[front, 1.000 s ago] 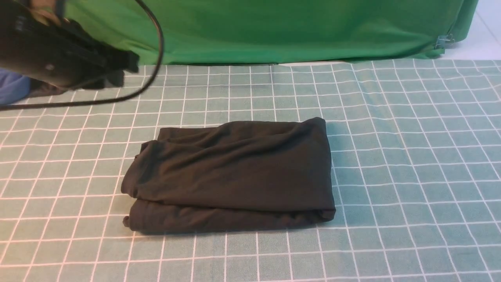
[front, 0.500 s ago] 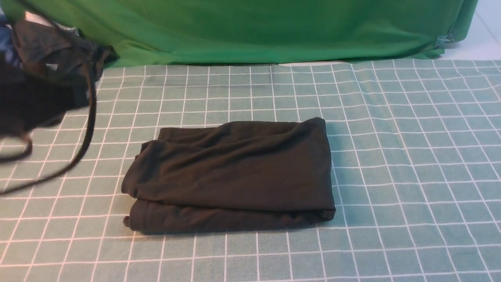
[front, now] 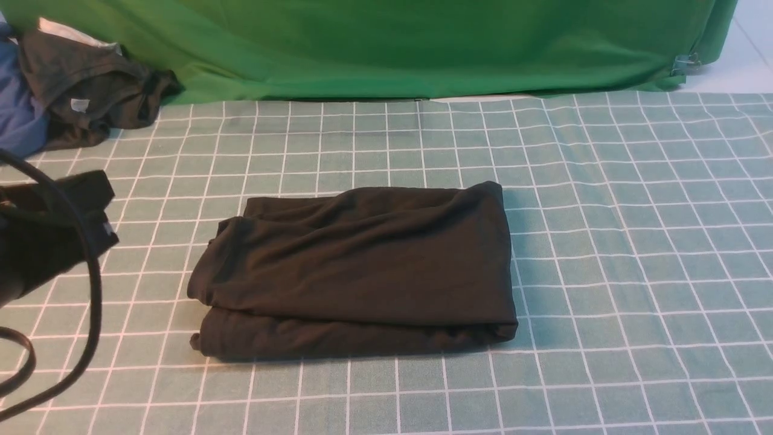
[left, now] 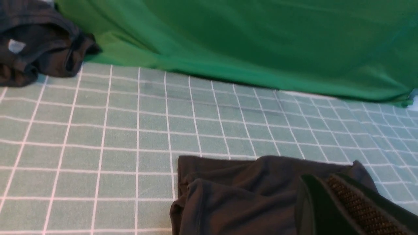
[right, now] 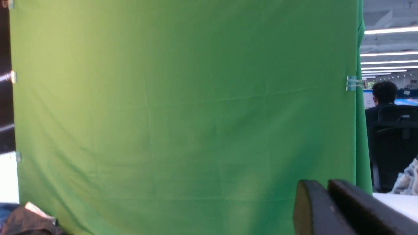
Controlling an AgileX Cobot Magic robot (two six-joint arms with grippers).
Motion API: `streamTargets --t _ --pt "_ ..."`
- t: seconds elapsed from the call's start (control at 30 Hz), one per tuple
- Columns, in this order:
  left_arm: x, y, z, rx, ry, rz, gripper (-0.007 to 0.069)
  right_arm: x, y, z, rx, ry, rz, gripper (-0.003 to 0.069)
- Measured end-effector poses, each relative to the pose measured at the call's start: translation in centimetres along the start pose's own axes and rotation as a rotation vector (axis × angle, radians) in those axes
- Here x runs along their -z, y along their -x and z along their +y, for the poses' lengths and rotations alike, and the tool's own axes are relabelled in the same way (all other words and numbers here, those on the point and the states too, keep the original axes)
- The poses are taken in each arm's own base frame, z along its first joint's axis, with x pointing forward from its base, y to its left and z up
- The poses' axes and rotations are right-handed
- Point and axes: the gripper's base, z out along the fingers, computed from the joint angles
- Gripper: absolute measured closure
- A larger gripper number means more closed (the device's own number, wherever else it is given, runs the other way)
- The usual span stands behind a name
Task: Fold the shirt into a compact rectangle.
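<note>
Front view: my black soft-knit shirt (front: 356, 272) lies folded mid-counter, long axis running nine to three. My left pincer (front: 90, 208), pressed shut and empty, sits at its nine o'clock, nearer; my right pincer (right: 326, 195) looks nearly shut, up off the counter.

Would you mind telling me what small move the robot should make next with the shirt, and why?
Probably none on the cloth: draw the left gripper clear and stop. The shirt already lies as a compact layered rectangle on the checked tablecloth, neither gripper holding it; only its left edge looks slightly uneven.
</note>
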Motion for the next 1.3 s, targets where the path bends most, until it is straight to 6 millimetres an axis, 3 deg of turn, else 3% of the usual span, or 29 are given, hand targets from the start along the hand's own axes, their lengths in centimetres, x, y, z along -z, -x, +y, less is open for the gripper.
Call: streamTargets --t 0.43,0.8,1.0,1.17,1.3 --pt "0.1 1.2 0.1 0.003 0.006 -0.132 0.0613 0.0 0.0 0.0 -0.004 0.001 -0.002 0.0556" --pt "0.1 1.2 0.2 -0.159 0.031 -0.133 0.0613 0.0 0.0 0.0 -0.005 0.001 -0.001 0.0527" --pt "0.1 1.2 0.3 -0.356 0.058 -0.129 0.0613 0.0 0.0 0.0 -0.005 0.001 -0.001 0.0516" --pt "0.1 0.7 0.5 -0.384 0.064 -0.117 0.0613 0.0 0.0 0.0 -0.005 0.001 -0.001 0.0507" --pt "1.3 0.0 0.6 -0.364 0.054 -0.181 0.0613 0.0 0.0 0.0 -0.005 0.001 -0.001 0.0501"
